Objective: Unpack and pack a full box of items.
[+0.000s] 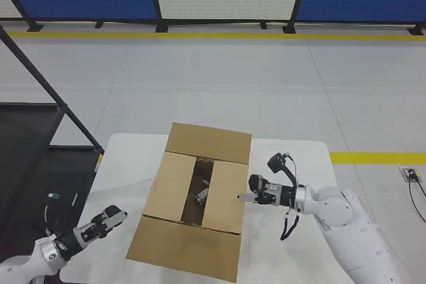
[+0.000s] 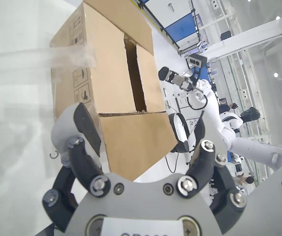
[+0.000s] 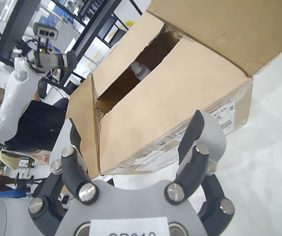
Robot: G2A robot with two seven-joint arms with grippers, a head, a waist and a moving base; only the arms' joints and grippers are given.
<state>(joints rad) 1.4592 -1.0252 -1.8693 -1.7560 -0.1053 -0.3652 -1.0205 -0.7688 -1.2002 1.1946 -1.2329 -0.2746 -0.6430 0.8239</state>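
White table (image 1: 131, 153) carries the brown cardboard box (image 1: 174, 184) at its middle. End flaps are folded out. The two long flaps sit nearly flat with a slot between them, so the contents are barely reachable. Your right gripper (image 1: 244, 197) is at the right long flap's outer edge, jaws spread wide and empty, likely done folding that flap in. Left gripper (image 1: 113, 215) hangs apart from the box at the table's near left corner, also wide and empty. Grey cylindrical items (image 1: 201, 190) lie inside the slot. I'd say the items are packed back and the box is being closed.

Box (image 1: 172, 186) matt brown cardboard, torn rough edges; tape (image 2: 72, 55) clear glossy plastic; table (image 1: 128, 160) smooth white
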